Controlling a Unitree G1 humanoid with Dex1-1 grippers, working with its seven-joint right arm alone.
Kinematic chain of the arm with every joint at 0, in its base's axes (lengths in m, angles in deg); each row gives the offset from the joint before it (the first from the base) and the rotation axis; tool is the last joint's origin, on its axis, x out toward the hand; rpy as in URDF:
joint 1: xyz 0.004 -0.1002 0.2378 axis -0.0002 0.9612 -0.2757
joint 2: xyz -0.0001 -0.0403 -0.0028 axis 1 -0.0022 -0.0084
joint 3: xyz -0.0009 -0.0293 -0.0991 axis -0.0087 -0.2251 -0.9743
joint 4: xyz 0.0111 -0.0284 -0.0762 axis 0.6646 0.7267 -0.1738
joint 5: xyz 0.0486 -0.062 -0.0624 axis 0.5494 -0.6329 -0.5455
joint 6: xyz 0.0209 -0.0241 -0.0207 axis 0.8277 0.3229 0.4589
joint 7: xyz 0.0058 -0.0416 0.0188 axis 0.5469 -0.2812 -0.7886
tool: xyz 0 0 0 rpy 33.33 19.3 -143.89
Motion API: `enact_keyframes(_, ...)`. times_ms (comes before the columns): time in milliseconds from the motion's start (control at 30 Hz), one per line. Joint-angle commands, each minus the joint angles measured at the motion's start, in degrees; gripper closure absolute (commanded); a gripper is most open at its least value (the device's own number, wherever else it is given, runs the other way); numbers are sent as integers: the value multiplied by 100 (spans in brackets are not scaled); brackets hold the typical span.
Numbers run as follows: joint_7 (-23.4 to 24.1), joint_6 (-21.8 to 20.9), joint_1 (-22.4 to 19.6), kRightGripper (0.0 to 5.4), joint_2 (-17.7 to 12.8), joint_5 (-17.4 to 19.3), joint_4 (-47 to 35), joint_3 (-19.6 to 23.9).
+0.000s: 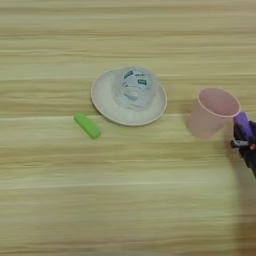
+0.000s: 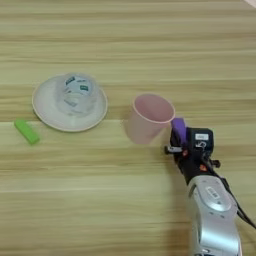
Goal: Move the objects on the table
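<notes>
A round beige plate (image 1: 105,102) lies on the wooden table (image 1: 125,200), and a clear tape roll (image 1: 135,89) with a green-white label stands on it. Left of the plate, a small green block (image 1: 87,125) rests flat on the wood. To the plate's right stands a pink cup (image 2: 147,118), upright with its mouth open. My right gripper (image 2: 179,134) comes in from below on its silver forearm (image 2: 212,215), part open and empty. Its purple finger is just beside the cup's right rim.
Bare wood lies in front of the plate and cup and along the far side of the table. My forearm covers the lower right part of the right eye view.
</notes>
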Motion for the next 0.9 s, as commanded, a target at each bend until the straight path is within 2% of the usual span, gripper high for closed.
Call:
enact_keyframes(33,37,-335,-401,399,-233,-19,187,-9)
enact_keyframes(233,29,-643,-631,399,-320,-41,959,-51)
enact_keyframes(400,7,-835,-718,399,-336,-63,1273,-131)
enact_keyframes(433,4,-865,-729,370,-335,-67,1313,-150)
enact_keyframes(733,54,-966,-684,274,-374,-47,1313,-184)
enact_keyframes(900,88,-847,-264,221,-381,25,517,-57)
